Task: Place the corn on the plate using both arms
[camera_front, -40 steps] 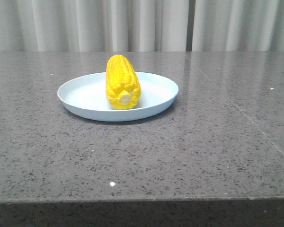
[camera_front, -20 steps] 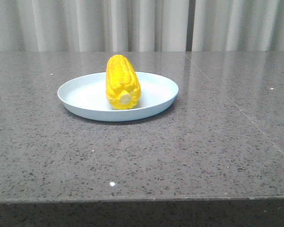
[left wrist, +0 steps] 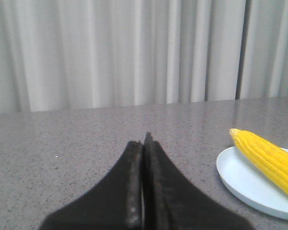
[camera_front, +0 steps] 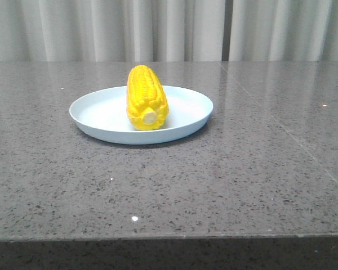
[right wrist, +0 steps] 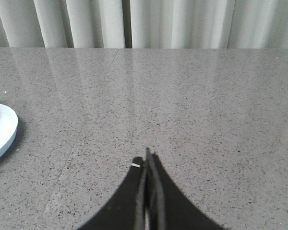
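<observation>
The yellow corn [camera_front: 146, 97] lies on the pale blue plate [camera_front: 186, 111] in the front view, its pale stub end toward the camera. Neither arm shows in the front view. In the left wrist view my left gripper [left wrist: 143, 140] is shut and empty, apart from the plate [left wrist: 240, 177] and the corn [left wrist: 269, 155], which sit off to one side. In the right wrist view my right gripper [right wrist: 148, 155] is shut and empty over bare table, with only the plate's edge [right wrist: 5, 127] at the frame's border.
The grey speckled stone table [camera_front: 225, 180] runs to a front edge near the bottom of the front view. White curtains [camera_front: 169, 28] hang behind the table. A thin seam [camera_front: 281, 129] crosses the tabletop on the right.
The whole front view has shifted by a couple of pixels to the right. The corn stays on the plate in the same pose.
</observation>
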`<state>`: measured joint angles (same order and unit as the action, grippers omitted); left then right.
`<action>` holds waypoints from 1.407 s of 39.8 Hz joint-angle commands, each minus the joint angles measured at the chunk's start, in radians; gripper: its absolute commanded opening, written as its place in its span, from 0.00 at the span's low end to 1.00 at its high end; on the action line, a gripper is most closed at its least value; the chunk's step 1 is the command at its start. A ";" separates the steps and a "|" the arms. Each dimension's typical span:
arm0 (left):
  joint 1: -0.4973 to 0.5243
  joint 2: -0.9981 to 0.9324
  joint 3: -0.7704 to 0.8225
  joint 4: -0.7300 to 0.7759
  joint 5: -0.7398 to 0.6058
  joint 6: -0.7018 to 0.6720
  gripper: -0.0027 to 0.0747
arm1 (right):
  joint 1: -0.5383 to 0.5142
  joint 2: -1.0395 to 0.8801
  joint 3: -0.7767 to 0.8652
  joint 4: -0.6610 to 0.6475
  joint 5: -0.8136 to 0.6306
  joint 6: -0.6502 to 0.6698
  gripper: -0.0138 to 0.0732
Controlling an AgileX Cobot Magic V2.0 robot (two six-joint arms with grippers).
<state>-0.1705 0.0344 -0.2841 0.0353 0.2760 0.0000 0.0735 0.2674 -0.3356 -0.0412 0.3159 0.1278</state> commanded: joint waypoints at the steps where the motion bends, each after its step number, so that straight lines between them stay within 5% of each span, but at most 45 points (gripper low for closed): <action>1: 0.039 -0.049 0.039 0.000 -0.084 0.000 0.01 | 0.000 0.007 -0.027 -0.015 -0.087 -0.009 0.08; 21: 0.184 -0.059 0.294 -0.014 -0.286 0.000 0.01 | 0.000 0.007 -0.027 -0.015 -0.088 -0.009 0.08; 56: 0.184 -0.059 0.294 -0.014 -0.252 0.000 0.01 | 0.000 0.007 -0.027 -0.015 -0.088 -0.009 0.08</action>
<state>0.0135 -0.0039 0.0037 0.0296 0.1040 0.0000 0.0735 0.2674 -0.3356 -0.0412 0.3119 0.1263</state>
